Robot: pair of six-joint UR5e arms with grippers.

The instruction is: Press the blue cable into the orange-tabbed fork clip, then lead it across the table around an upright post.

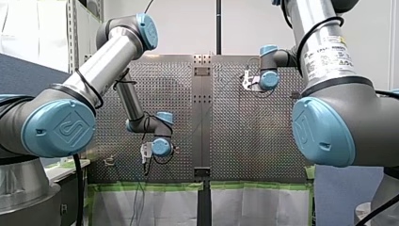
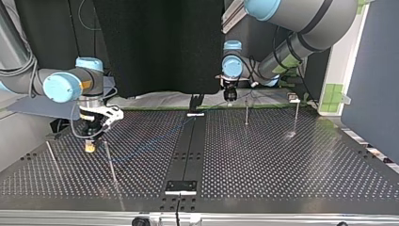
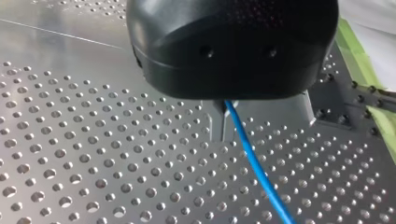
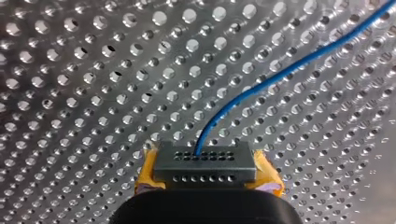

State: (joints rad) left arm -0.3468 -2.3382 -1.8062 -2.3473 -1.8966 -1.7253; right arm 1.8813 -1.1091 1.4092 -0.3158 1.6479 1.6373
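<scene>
At the top view's left, right gripper (image 2: 89,146) pinches the cable (image 4: 280,73), which trails to left gripper (image 2: 229,96), grip indeterminable; clip unseen, so seating and post (image 2: 246,113) routing seemingly remain.

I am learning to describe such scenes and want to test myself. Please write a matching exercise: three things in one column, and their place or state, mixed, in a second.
Things:
1. blue cable
2. my right claw
3. my left claw

Place or state:
a. black, at the far edge of the perforated table in the top view
b. has yellow pads, shut on the blue cable
c. runs in a curve over the table's holes

Pairs: 1-c, 2-b, 3-a.
</scene>
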